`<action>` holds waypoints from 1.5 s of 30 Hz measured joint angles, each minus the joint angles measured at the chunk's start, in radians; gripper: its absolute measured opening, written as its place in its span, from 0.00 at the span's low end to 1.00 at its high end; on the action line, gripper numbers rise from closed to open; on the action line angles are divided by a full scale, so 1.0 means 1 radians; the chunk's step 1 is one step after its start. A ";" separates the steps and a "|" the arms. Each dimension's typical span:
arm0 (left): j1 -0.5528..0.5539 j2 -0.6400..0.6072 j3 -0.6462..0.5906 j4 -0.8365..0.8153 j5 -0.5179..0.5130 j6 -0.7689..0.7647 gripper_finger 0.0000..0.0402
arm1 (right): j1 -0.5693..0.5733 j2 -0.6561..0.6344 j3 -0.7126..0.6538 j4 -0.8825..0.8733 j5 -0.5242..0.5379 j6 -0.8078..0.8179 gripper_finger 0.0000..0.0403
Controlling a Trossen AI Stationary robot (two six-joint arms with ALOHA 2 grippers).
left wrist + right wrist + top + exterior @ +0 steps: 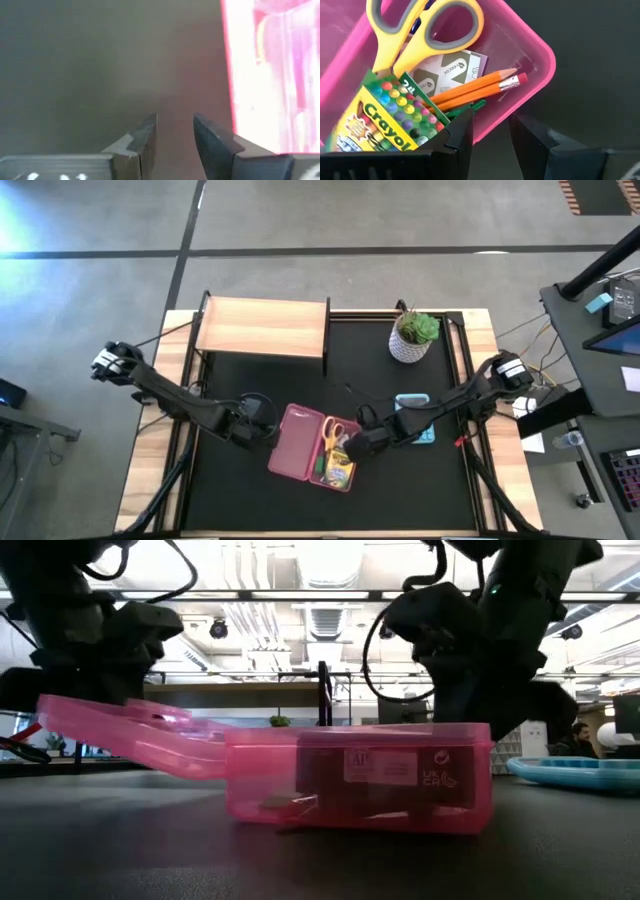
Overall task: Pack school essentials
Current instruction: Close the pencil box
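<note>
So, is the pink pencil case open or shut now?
Open: the pink pencil case has its lid laid flat beside the tray, scissors and crayon box exposed.

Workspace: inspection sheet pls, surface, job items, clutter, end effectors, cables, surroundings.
Surface: black mat on a wooden table.
Job's things: open pink case holds scissors, crayon box, pencils, patterned card.
Clutter: potted plant, blue tray, wooden shelf.
Grippers: left end effector open, empty, beside the case lid; right end effector open, empty, at the case rim.
Cables: black leads off the table's right edge.
Surroundings: a person far off.
</note>
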 joint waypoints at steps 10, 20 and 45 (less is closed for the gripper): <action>-0.001 0.085 0.010 0.201 0.010 0.045 0.28 | 0.002 0.002 -0.029 0.087 -0.003 -0.004 0.29; -0.003 0.037 0.088 0.230 -0.021 0.144 0.28 | 0.001 0.005 -0.035 0.087 0.001 -0.005 0.29; 0.000 0.057 0.099 0.404 -0.052 0.204 0.28 | -0.005 0.004 -0.031 0.209 0.066 -0.037 0.29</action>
